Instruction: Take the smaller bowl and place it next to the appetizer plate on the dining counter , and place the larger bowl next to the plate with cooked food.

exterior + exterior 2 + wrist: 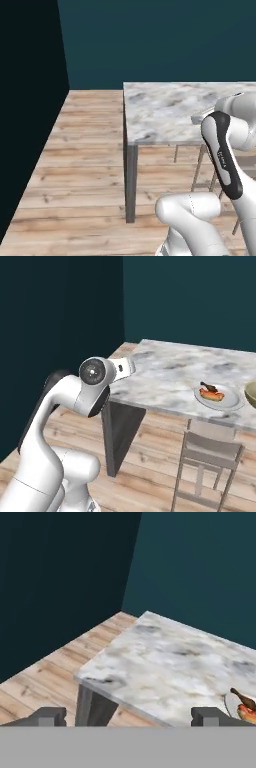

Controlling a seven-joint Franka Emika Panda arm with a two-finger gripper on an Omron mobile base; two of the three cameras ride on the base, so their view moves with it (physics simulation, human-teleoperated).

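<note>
The pincer hangs spread wide and empty just off the tabletop's near corner. Past it, the plate with cooked food sits at the tabletop's near edge, and the larger bowl appears to rest just beside it. That placement looks finished; I would pull clear without nudging either, then go find the smaller bowl.

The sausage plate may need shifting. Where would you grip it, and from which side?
Probably the plate's bare rim on the side facing the chair, pinched from above. It lies flat and shallow on the counter, so only the thin rim offers purchase, and the food sits away from that edge.
</note>
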